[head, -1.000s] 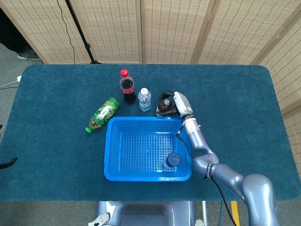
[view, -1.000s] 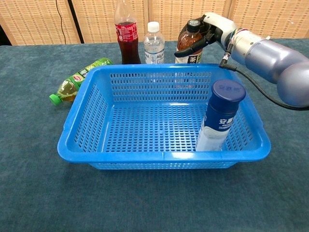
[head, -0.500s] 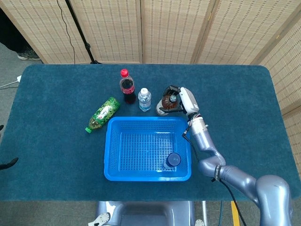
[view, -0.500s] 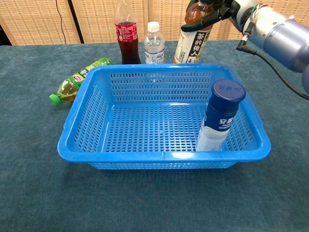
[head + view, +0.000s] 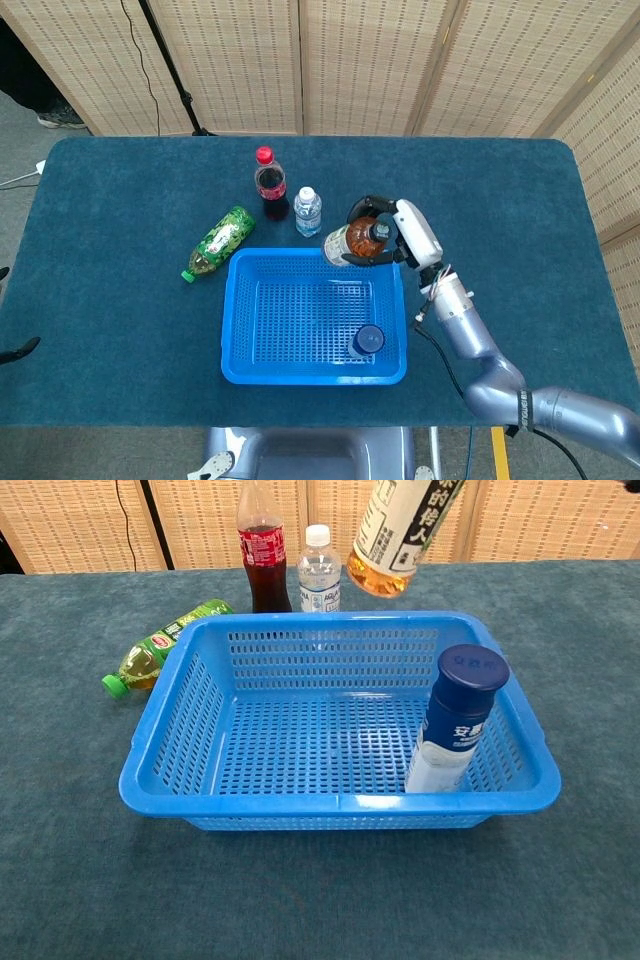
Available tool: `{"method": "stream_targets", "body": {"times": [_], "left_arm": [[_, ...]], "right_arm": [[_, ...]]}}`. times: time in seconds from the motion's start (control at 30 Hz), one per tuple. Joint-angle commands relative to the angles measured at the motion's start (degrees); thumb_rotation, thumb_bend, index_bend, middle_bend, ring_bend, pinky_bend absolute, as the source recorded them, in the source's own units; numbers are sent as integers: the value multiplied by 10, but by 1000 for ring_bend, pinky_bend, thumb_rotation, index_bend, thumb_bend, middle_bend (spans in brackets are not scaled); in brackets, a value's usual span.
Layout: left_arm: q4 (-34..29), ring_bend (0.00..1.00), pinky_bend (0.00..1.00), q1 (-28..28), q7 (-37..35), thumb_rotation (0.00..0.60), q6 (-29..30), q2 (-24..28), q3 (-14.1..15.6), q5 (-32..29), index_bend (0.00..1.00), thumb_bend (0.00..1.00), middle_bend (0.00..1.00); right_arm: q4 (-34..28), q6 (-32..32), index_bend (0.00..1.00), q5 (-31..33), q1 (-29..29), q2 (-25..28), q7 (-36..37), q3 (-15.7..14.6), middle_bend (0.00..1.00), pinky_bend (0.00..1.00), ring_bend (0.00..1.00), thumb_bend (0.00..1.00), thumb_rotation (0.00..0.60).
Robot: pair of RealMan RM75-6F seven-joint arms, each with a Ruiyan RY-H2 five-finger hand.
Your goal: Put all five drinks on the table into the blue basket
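My right hand (image 5: 392, 232) grips a brown tea bottle (image 5: 354, 243) near its cap and holds it tilted in the air above the far right rim of the blue basket (image 5: 238, 310). In the chest view only the tea bottle's lower part (image 5: 403, 532) shows, hanging over the basket's far edge (image 5: 330, 623). A dark-capped white bottle (image 5: 368, 340) stands in the basket's near right corner. Behind the basket stand a cola bottle (image 5: 269, 185) and a small water bottle (image 5: 308, 211). A green bottle (image 5: 219, 241) lies on its side to the basket's left. My left hand's black fingertips show at the left edge of the head view.
The table is covered in dark teal cloth (image 5: 120, 300). Woven folding screens (image 5: 350, 60) stand behind it, with a black stand pole (image 5: 165, 55) at the back left.
My right hand has lifted the tea bottle off the table, tilted it and carried it toward me, over the basket's far rim.
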Motion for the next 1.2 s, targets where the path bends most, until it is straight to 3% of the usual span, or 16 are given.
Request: {"method": "stream_targets", "body": {"times": [0.03,0.23,0.53,0.63,0.7,0.77,0.83,1.0,1.2], "left_arm": [[1,0,0,0,0,600,0,0,0,-1,0,147,0],[3,0,0,-2,2,600,-5,-1,1,-1,0,147,0],[0,0,0,-2,7,600,-4,-2,3,0,0,147,0],[-2,0,0,-3,11,600,-4,-3,4,2,0,147,0],[-3,0,0,-3,14,600,-4,-4,4,3,0,147,0],[-4,0,0,-3,14,600,-4,-4,5,4,0,147,0],[-4,0,0,-3,15,600,-2,-4,5,5,0,146,0],[-4,0,0,-1,10,600,1,-2,6,7,0,146,0],[-2,0,0,2,2,600,7,-1,5,9,0,147,0]], "right_arm": [[-13,-20,665,0,-19,7,-22,-37,679,519,577,153,600],[8,-43,666,2,-19,-3,-21,-57,679,519,577,157,600],[80,-56,586,-62,-22,-15,35,-92,585,513,501,134,600],[97,-49,407,-103,-26,-13,57,-113,396,421,336,39,600],[105,-43,212,-125,-28,-9,60,-125,185,257,136,0,600],[111,-41,76,-143,-27,1,49,-135,45,95,23,0,600],[104,-35,6,-142,-29,10,47,-134,0,6,0,0,600],[75,-20,0,-133,-33,37,54,-119,0,0,0,0,600],[34,-14,0,-96,-28,93,72,-72,0,0,0,0,600]]}}
